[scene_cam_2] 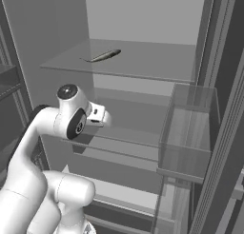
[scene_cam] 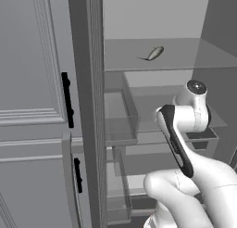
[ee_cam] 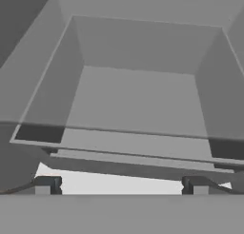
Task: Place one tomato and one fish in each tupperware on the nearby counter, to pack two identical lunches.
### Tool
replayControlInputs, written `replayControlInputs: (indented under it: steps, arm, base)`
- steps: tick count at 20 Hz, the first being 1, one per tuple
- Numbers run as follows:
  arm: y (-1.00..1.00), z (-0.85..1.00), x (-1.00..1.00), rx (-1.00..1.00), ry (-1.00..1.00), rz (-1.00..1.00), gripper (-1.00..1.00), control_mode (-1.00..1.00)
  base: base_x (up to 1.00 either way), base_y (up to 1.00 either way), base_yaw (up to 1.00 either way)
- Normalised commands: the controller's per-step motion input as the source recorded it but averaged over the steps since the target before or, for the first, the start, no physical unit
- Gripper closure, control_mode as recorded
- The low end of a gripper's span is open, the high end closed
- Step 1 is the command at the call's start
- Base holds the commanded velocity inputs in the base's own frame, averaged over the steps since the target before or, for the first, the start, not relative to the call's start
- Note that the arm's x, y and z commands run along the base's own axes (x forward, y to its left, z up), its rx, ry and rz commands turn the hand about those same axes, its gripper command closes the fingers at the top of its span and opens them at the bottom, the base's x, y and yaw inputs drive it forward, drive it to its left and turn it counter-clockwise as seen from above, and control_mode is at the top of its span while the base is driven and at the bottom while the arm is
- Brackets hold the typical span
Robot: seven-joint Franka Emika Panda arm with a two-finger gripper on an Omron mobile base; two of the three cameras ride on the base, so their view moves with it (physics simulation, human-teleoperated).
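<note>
Hand view: pincer (ee_cam: 122, 184) spread wide, two dark tips far apart at the bottom, nothing between them, touching nothing. Ahead of the tips, a shallow grey shelf bay with side walls and back wall, a clear shelf (ee_cam: 138, 104) floor, front edge running across just above the tips.

Left base view: one fish (scene_cam: 154, 53) lies on the upper shelf (scene_cam: 185, 55) inside the open fridge, near the middle, tail toward the left edge. Arm bent below it, wrist at the level of the next shelf down. Door closed at left, clear bins (scene_cam: 121, 116) inside the fridge beside it.

Right base view: fish (scene_cam_2: 103, 55) toward the left front edge of the upper shelf, well above the hand. Open room between the shelves; door bin (scene_cam_2: 188, 133) at right.
</note>
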Motion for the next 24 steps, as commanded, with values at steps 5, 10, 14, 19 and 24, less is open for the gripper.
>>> replayControlInputs:
  steps: [5, 10, 14, 19, 24]
  arm:
    - [0.00, 1.00, -0.53, 0.07, -0.42, -0.05, -1.00, -1.00]
    - [0.00, 1.00, -0.44, 0.03, -0.36, -0.04, -1.00, -1.00]
    - [0.00, 1.00, -0.27, 0.00, -0.21, -0.06, -1.00, -1.00]
    - [0.00, 1.00, -0.06, 0.00, -0.03, -0.09, -1.00, -1.00]
    - [0.00, 1.00, 0.00, -0.03, 0.16, -0.04, -1.00, -1.00]
  base:
    - [0.00, 0.00, 0.00]
    - [0.00, 0.00, 0.00]
    - [0.00, 0.00, 0.00]
    - [0.00, 0.00, 0.00]
    - [0.00, 0.00, 0.00]
